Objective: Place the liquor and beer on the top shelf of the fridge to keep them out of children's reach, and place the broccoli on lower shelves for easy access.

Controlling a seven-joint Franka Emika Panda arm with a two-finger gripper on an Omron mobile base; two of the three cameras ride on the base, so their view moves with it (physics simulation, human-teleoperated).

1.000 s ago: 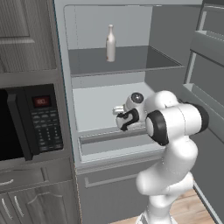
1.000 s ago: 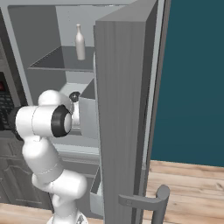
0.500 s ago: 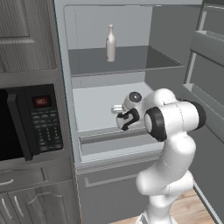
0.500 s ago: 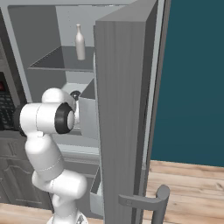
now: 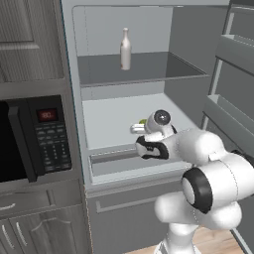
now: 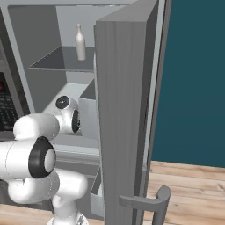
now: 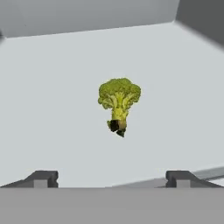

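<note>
Broccoli [image 7: 119, 103]: tiny yellow-green floret w/ short stalk, lying on whitish lower shelf [image 5: 114, 121], stalk end toward the hand cam, nothing touching it. Liquor [image 5: 125, 49]: slim pale bottle, long neck, upright on dark-grey top shelf [image 5: 149, 72] of open fridge [image 5: 74, 99], about midway back.

I'm finding almost nothing I can read here. The microwave [image 5: 34, 144] is showing a small red lit display [image 5: 47, 115] at the top of its control panel, but the digits are coming through too blurred for me to make out. Below it, the rows of pale buttons [image 5: 53, 144] are carrying marks too small to tell. The pale bottle [image 5: 125, 49] on the grey shelf is showing no label or lettering that I can read, and I'm seeing no brand or sign on the fridge [image 5: 149, 74] walls or door.
</note>
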